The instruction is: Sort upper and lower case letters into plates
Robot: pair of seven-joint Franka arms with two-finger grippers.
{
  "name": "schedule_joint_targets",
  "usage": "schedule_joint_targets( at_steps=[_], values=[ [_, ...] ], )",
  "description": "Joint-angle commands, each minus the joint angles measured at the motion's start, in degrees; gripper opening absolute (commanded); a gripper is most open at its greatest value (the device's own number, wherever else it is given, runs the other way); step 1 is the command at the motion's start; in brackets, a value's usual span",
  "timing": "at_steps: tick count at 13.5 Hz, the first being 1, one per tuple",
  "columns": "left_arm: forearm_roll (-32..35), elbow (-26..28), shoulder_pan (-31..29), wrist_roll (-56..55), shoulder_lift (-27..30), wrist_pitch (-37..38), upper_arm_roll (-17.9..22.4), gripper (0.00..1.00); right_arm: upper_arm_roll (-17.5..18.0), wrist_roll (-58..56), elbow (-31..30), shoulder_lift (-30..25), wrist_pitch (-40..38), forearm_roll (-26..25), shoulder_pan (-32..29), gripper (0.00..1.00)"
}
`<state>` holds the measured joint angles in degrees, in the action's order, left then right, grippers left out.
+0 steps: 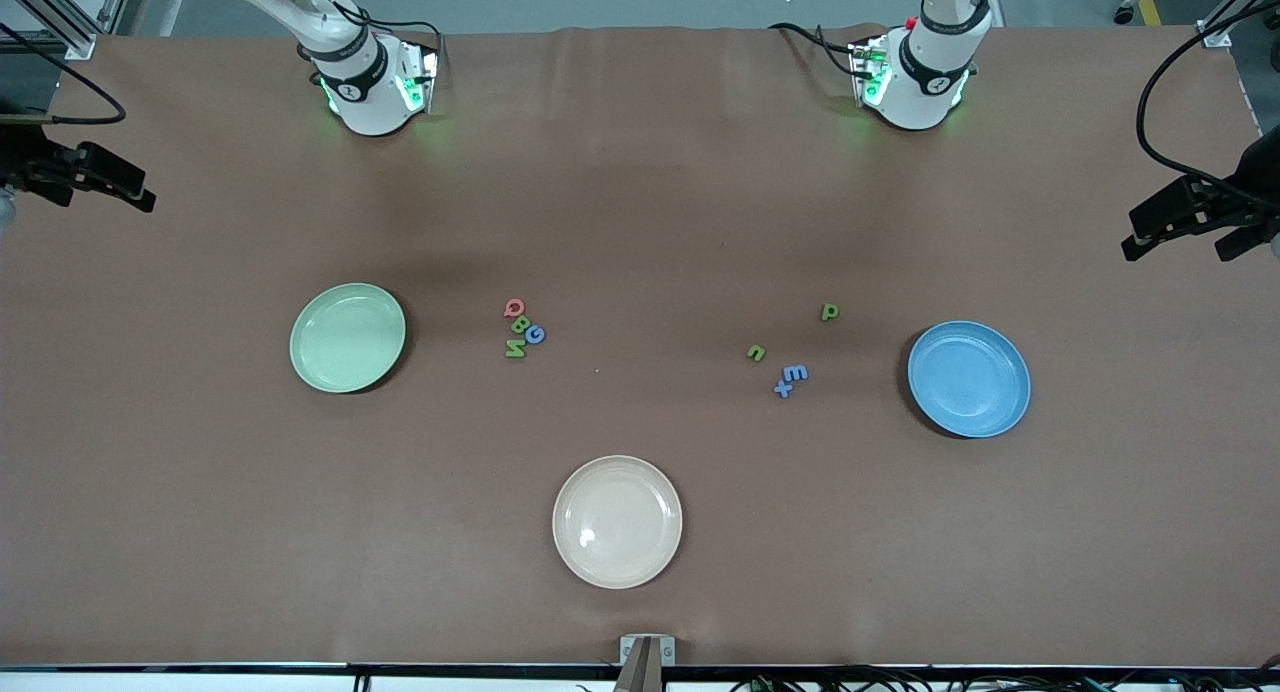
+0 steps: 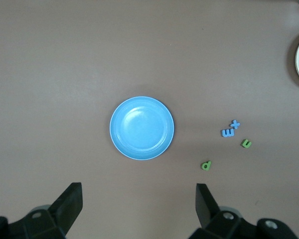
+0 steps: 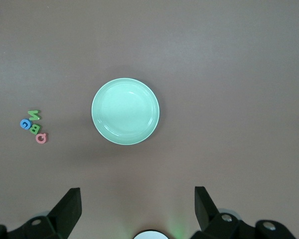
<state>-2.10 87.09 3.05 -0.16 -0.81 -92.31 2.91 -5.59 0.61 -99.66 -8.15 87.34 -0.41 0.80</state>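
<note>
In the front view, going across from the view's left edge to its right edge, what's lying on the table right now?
Light green plate → cluster of four letters, Q, B, G, N → cream-white plate → green n → blue E-like letter and x, touching → green p → blue plate.

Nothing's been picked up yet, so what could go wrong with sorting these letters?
The Q, B, G and N lie bunched together, so fingers closing on one may drag a neighbour. The blue E-like letter and x look touching, same risk. The cream plate might wrongly receive letters.
</note>
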Motion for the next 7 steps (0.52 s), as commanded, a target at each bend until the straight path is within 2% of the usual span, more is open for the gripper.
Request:
schedule_joint_targets(
  at_steps=[1, 7],
  values=[
    [-1.06, -0.51, 0.21, 0.16, -0.07, 0.90, 0.43, 1.00, 0.49, 0.80, -1.50, -1.52, 1.08, 1.89, -0.54, 1.00],
    [-1.15, -0.60, 0.29, -0.36, -0.07, 1.68, 0.26, 1.00, 0.49, 0.71, -1.59, -1.52, 2.31, 1.90, -0.10, 1.00]
  ],
)
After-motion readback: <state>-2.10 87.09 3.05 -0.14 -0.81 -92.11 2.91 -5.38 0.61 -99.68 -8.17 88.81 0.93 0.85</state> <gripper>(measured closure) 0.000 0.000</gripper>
